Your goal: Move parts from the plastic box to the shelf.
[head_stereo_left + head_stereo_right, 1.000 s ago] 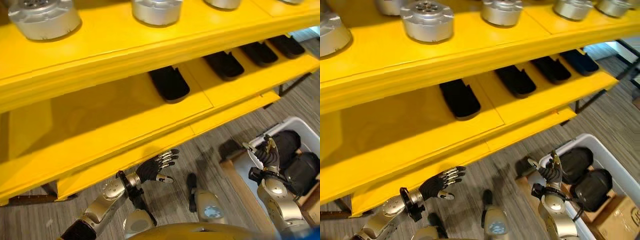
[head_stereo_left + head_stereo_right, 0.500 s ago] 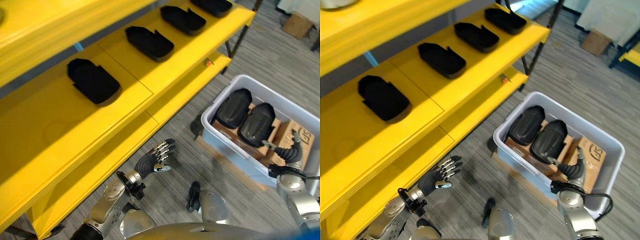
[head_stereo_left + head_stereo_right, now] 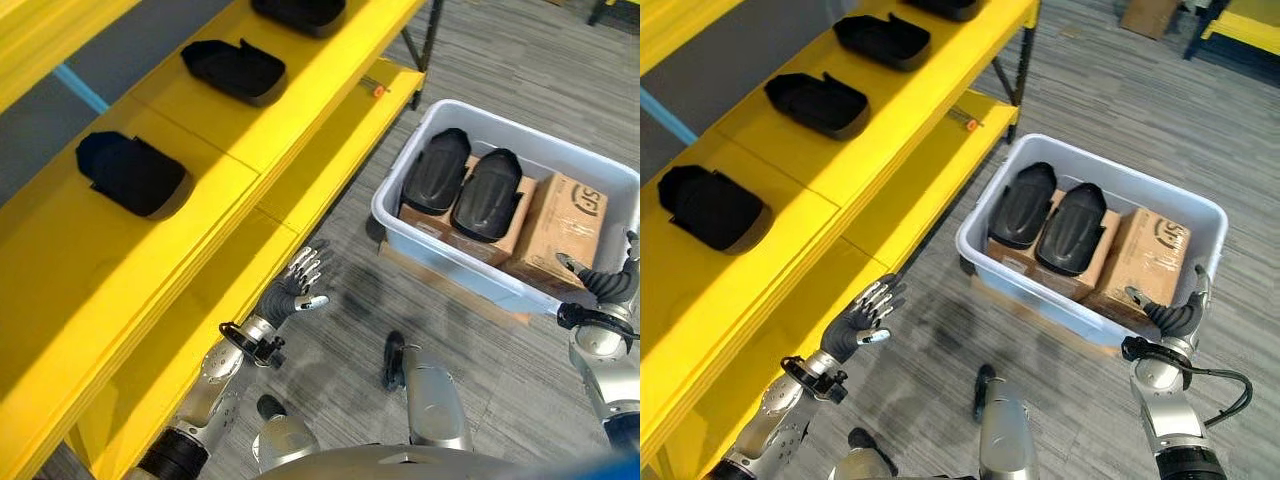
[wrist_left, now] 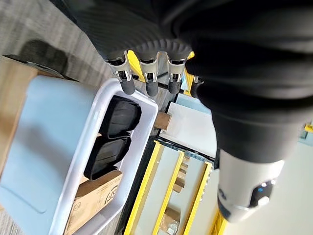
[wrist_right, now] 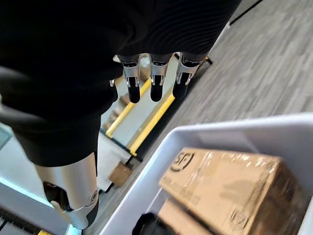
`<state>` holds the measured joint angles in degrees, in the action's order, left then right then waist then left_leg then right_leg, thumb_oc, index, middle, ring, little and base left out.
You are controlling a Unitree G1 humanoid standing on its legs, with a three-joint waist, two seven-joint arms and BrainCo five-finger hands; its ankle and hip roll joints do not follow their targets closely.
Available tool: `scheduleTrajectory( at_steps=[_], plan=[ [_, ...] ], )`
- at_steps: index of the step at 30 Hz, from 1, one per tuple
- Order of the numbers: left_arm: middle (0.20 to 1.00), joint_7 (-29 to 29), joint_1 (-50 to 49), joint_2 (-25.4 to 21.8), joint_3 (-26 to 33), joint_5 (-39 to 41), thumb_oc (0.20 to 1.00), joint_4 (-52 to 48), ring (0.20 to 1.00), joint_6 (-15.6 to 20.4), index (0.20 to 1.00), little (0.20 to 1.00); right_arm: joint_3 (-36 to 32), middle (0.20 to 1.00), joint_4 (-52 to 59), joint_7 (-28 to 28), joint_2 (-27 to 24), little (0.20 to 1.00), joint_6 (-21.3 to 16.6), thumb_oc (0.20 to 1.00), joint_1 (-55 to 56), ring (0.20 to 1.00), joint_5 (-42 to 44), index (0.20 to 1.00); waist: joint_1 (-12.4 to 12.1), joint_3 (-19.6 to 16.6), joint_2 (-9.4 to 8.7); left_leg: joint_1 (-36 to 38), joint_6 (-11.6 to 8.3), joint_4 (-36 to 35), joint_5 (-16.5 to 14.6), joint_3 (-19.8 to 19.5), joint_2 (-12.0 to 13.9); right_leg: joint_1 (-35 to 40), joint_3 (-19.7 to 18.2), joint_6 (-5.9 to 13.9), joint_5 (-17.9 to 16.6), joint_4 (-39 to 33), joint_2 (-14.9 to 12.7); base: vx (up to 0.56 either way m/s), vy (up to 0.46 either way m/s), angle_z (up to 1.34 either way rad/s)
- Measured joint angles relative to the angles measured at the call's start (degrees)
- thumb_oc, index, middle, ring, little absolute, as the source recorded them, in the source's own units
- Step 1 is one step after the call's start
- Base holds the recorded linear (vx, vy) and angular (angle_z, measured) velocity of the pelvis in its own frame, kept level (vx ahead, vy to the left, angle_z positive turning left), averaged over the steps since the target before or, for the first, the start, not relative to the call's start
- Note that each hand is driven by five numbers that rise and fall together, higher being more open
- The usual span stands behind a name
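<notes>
A white plastic box (image 3: 989,209) stands on the floor to the right of the yellow shelf (image 3: 880,110). Two black shell-shaped parts (image 3: 1023,205) (image 3: 1070,227) lie side by side in it on a cardboard carton. More black parts (image 3: 713,207) (image 3: 816,104) rest on the middle shelf board. My left hand (image 3: 862,315) hangs open over the floor beside the lowest shelf board, holding nothing. My right hand (image 3: 1172,317) is open at the box's near right corner, fingers relaxed over the rim, empty. The box and parts (image 4: 115,119) also show past the left hand's fingers.
A brown cardboard carton (image 3: 1142,254) fills the right part of the box; it shows close up in the right wrist view (image 5: 225,181). Grey streaky floor (image 3: 1110,110) spreads around the box. A dark shelf leg (image 3: 1023,60) stands beyond the box.
The camera has swung further right and down, so the shelf slid left and the box came toward the centre. The right hand now sits at the box's near right rim.
</notes>
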<state>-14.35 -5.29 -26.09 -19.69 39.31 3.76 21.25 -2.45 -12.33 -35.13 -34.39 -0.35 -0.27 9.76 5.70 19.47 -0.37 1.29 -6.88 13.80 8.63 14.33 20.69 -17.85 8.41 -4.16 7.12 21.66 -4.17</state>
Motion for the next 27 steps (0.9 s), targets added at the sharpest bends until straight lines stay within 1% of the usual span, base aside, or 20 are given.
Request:
scheduleTrajectory(
  at_steps=[1,2,3,4,6,8,9,11,12,13,14,15,16,17,18,19,21,23,25,27],
  plan=[
    [1.0,0.78,-0.5,1.07,0.86,-0.02,1.0,-0.39,1.0,0.37,1.0,1.0,0.28,1.0,0.1,0.99,-0.05,1.0,-0.09,1.0,-0.72,1.0,-0.02,1.0,-0.38,-0.09,-0.14,-1.4,0.44,1.89,-4.54,-2.33,-2.63,1.26,-1.68,-0.09,-1.63,-3.46,0.21,0.11,-0.104,-1.2],
    [1.0,0.93,-0.5,1.78,1.43,-0.04,1.0,-0.56,1.0,0.44,1.0,1.0,0.49,1.0,0.28,1.61,-0.01,1.0,-0.06,1.0,-0.75,1.0,-0.03,1.0,-0.62,-0.18,0.02,-3.35,0.66,4.14,-7.29,-3.66,-5.67,3.06,-2.06,-0.59,-3.14,-7.14,0.22,0.17,-0.04,-1.02],
    [1.0,0.69,0.0,2.65,2.9,-0.03,1.0,-1.01,1.0,0.43,1.0,1.0,0.62,1.0,1.9,2.63,0.34,1.0,0.1,1.0,2.45,1.0,-0.01,1.0,-0.41,-0.6,0.43,-7.09,1.73,6.36,-9.87,-2.88,-10.6,6.65,-0.5,-0.48,-6.25,-11.91,0.15,0.15,0.002,-0.67],
    [1.0,0.49,-0.08,2.64,3.33,-0.04,1.0,-1.15,1.0,0.4,1.0,1.0,0.64,1.0,2.8,2.89,0.61,1.0,0.11,1.0,3.97,1.0,-0.02,1.0,-0.17,-1.02,0.33,-8.54,2.04,5.76,-9.75,-1.37,-11.66,7.07,0.95,-0.41,-6.23,-12.09,0.19,0.17,0.058,-0.37],
    [1.0,0.17,-0.04,2.55,3.89,-0.03,1.0,-1.13,1.0,0.21,1.0,1.0,0.66,1.0,4.18,3.27,1.26,1.0,0.43,1.0,6.75,1.0,0.01,1.0,0.73,-2.09,0.89,-9.84,3.56,3.98,-9.75,1.19,-12.62,7.74,1.88,-0.12,-5.79,-11.95,0.5,0.17,0.091,0.07],
    [1.0,-1.57,-0.5,2.38,3.92,-0.07,1.0,-1.15,1.0,0.05,1.0,1.0,0.82,1.0,5.93,3.46,3.1,1.0,1.4,1.0,9.75,1.0,0.15,1.0,1.21,-3.6,0.39,-9.71,4.25,-3.08,-9.92,1.43,-14.26,7.41,1.39,0.45,-5.11,-11.88,0.54,0.24,0.114,0.05],
    [1.0,-2.01,-0.55,2.39,3.85,-0.51,1.0,-1.16,1.0,-0.63,1.0,1.0,0.95,1.0,6.42,3.52,4.71,1.0,1.73,1.0,9.59,1.0,0.2,1.0,1.07,-3.54,0.34,-8.53,4.41,-8.8,-9.66,0.11,-15.23,7.09,0.05,0.97,-5.07,-11.45,0.74,0.3,0.145,-0.24],
    [1.0,-1.95,-1.48,2.44,3.78,-2.48,1.0,-0.98,1.0,-0.95,1.0,1.0,1.66,1.0,6.39,3.72,5.98,1.0,1.9,1.0,9.23,1.0,0.72,1.0,0.24,-3.56,0.38,-8.0,4.57,-8.4,-8.2,-0.64,-16.11,7.09,-2.14,1.99,-5.06,-11.33,0.71,0.29,0.197,-0.45],
    [1.0,-1.37,-1.95,2.22,3.82,-4.04,1.0,-0.65,1.0,-0.95,1.0,1.0,3.25,1.0,6.26,4.34,6.09,1.0,2.05,1.0,8.29,1.0,0.82,1.0,-0.36,-3.47,0.19,-7.98,6.19,-5.06,-9.26,-0.95,-16.48,7.4,-5.13,2.61,-5.62,-12.6,1.18,0.23,0.211,-0.7],
    [1.0,-1.05,-2.44,2.07,3.9,-4.53,1.0,-0.22,1.0,-0.98,1.0,1.0,4.85,1.0,6.21,5.26,6.07,1.0,2.13,1.0,7.56,1.0,0.86,1.0,-1.26,-3.43,0.09,-8.32,6.64,-1.65,-10.93,-2.6,-16.95,8.33,-7.17,2.52,-6.29,-13.97,1.23,0.27,0.271,-1.55],
    [1.0,-0.75,-3.21,1.17,3.99,-5.09,1.0,0.0,1.0,-1.63,1.0,1.0,7.35,1.0,5.99,7.13,6.82,1.0,2.14,1.0,5.32,1.0,1.5,1.0,-3.63,-3.26,-1.34,-9.75,7.63,2.92,-13.45,-6.79,-18.68,10.71,-9.27,2.85,-7.8,-16.91,-1.8,0.19,0.189,-1.43],
    [1.0,-0.94,-3.41,1.24,3.97,-5.09,1.0,-0.23,1.0,-1.73,1.0,1.0,6.97,1.0,6.79,7.46,6.11,1.0,2.1,1.0,5.33,1.0,1.96,1.0,-3.11,-4.49,0.76,-9.47,7.73,-2.35,-13.72,-6.63,-17.93,10.91,-7.49,5.05,-7.67,-17.97,-1.98,0.18,0.185,-1.15],
    [1.0,-1.75,-3.07,1.11,4.22,-5.08,1.0,0.4,1.0,-1.88,1.0,1.0,6.14,1.0,6.24,7.69,6.45,1.0,2.11,1.0,5.17,1.0,2.29,1.0,-2.49,-4.7,1.63,-8.6,7.42,-4.16,-11.95,-5.1,-17.19,11.82,-6.58,7.21,-8.85,-18.54,-2.7,0.16,0.2,-0.26],
    [1.0,-1.83,-3.08,1.6,5.08,-5.07,1.0,0.88,1.0,-1.92,1.0,1.0,6.44,1.0,6.3,8.08,6.64,1.0,2.4,1.0,5.6,1.0,3.09,1.0,-2.72,-4.71,1.8,-6.96,7.62,-6.66,-11.77,-3.7,-17.76,11.34,-5.4,7.69,-7.22,-14.88,-3.17,0.21,0.253,-0.38],
    [1.0,-2.0,-3.19,0.27,4.76,-5.09,1.0,0.27,1.0,-1.93,1.0,1.0,6.62,1.0,6.74,8.17,7.65,1.0,2.41,1.0,5.54,1.0,4.13,1.0,-3.26,-5.62,-0.07,-4.3,8.06,-10.86,-10.78,-2.15,-19.29,11.72,-2.25,7.26,-4.91,-11.09,-3.27,0.2,0.231,-0.5],
    [1.0,-1.99,-3.32,-0.11,4.62,-5.12,1.0,0.44,1.0,-1.94,1.0,1.0,6.84,1.0,6.92,8.42,8.29,1.0,2.37,1.0,4.82,1.0,4.65,1.0,-3.61,-6.07,-0.81,-3.55,8.87,-12.22,-9.94,-1.81,-20.06,12.7,-1.45,7.47,-4.23,-13.04,-3.59,0.12,0.132,-0.39],
    [1.0,-1.85,-3.36,-0.13,4.07,-5.3,1.0,0.81,1.0,-1.99,1.0,1.0,7.62,1.0,6.95,8.78,9.88,1.0,2.34,1.0,3.68,1.0,4.82,1.0,-3.34,-6.26,-1.43,-2.12,9.38,-13.85,-8.45,-1.67,-20.71,14.3,-1.29,8.32,-5.21,-15.1,-3.9,0.07,0.096,-0.05],
    [1.0,-1.53,-3.27,-0.14,3.89,-7.4,1.0,0.93,1.0,-1.95,1.0,1.0,11.35,1.0,6.9,9.86,11.1,1.0,2.37,1.0,1.77,1.0,4.67,1.0,-4.11,-6.7,-2.48,-1.13,9.64,-14.73,-8.38,-0.27,-20.96,14.39,-0.95,8.48,-5.43,-15.41,-3.96,0.08,0.165,-0.25],
    [1.0,-1.52,-2.69,-0.13,3.75,-9.59,1.0,1.06,1.0,-1.97,1.0,1.0,15.58,1.0,6.81,9.95,11.77,1.0,2.65,1.0,-2.38,1.0,4.67,1.0,-5.5,-6.51,-2.39,0.34,10.19,-14.68,-8.93,1.71,-20.82,13.34,1.05,8.62,-5.89,-12.21,-3.8,0.05,0.148,-0.5],
    [1.0,-1.58,-2.11,-0.22,3.56,-9.64,1.0,1.05,1.0,-2.0,1.0,1.0,16.08,1.0,6.24,9.85,11.83,1.0,2.74,1.0,-5.1,1.0,4.63,1.0,-6.32,-6.17,-1.6,1.86,10.04,-14.7,-9.63,3.83,-19.35,9.62,3.8,9.84,-5.87,-3.66,-3.86,0.08,0.004,-0.4]
  ],
)
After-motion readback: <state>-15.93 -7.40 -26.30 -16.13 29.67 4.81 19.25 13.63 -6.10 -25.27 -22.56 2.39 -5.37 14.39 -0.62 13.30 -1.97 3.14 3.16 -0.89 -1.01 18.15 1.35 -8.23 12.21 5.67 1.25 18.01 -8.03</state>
